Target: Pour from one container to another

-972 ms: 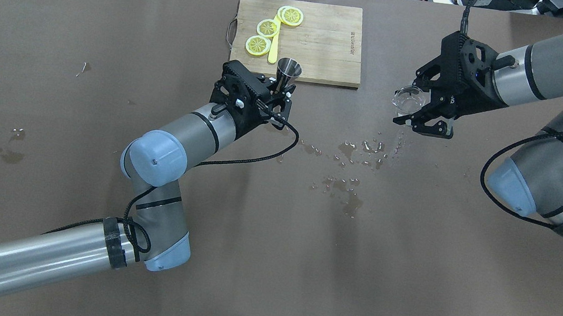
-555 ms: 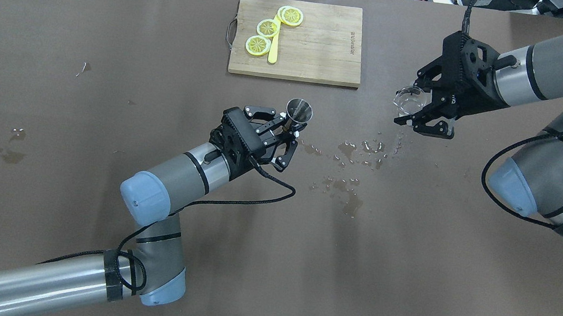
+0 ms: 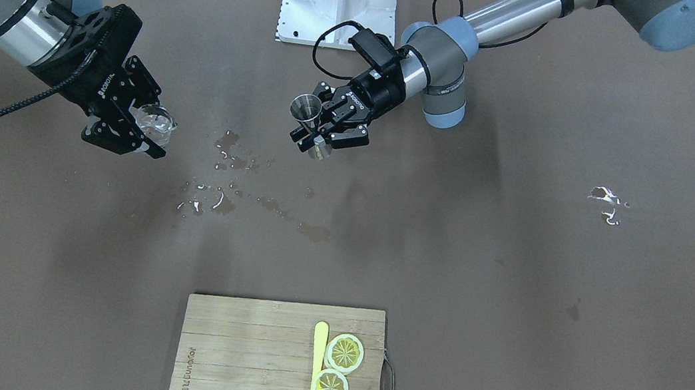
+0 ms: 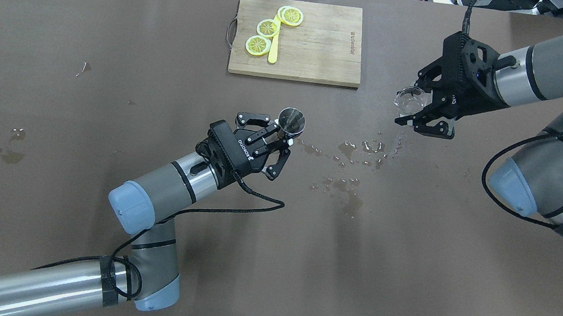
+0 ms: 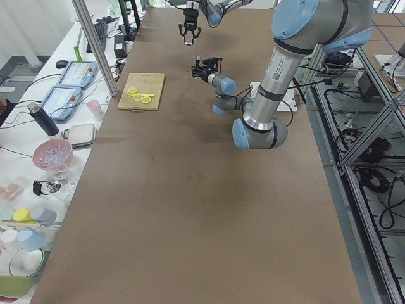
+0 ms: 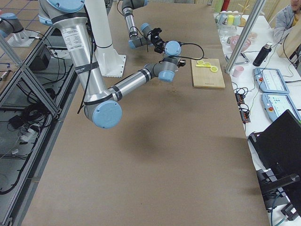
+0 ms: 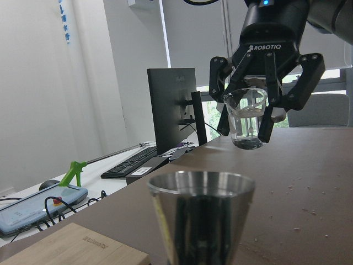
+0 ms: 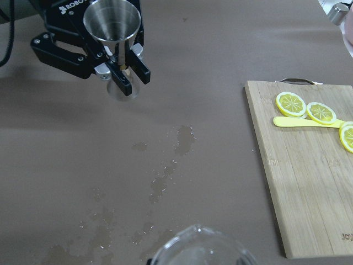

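- Centre of frame: left gripper (image 4: pixel 284 134), jaws closed on the waist of the jigger (image 4: pixel 291 120); long axis near upright, mouth up, above the counter (image 4: pixel 116 28).
- Upper right: right gripper (image 4: pixel 417 110) clasps the tumbler (image 4: pixel 409 99), roughly upright, well apart from the jigger.
- Step: approach before pouring. Next, bring the tumbler's lip over the jigger's mouth, then tip.
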Robot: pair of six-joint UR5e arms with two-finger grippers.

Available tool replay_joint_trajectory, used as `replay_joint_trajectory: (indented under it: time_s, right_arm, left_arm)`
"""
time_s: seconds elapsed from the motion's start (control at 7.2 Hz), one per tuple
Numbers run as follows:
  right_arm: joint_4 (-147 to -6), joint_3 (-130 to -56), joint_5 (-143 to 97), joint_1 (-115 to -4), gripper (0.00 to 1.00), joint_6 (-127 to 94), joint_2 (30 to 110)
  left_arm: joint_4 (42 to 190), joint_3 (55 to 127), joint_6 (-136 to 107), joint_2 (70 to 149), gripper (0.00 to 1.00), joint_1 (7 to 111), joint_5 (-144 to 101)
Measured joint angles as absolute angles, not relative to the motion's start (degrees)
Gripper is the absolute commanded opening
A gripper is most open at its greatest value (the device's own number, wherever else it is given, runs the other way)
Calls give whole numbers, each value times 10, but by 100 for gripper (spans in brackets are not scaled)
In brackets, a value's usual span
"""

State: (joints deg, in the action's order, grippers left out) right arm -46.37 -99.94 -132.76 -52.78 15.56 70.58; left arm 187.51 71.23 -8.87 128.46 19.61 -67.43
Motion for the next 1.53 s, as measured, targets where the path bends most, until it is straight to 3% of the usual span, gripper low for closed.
replay_joint_trajectory:
  time_s: [0.83, 1.53]
  right_arm:
    - [-600, -1046, -1299, -522, 0, 155, 678]
    - [-696, -1022, -1286, -504, 0, 153, 599]
  left_arm:
    - [1822, 710, -89, 1295, 0, 198, -654]
    - [1822, 709, -88, 1295, 0, 198, -653]
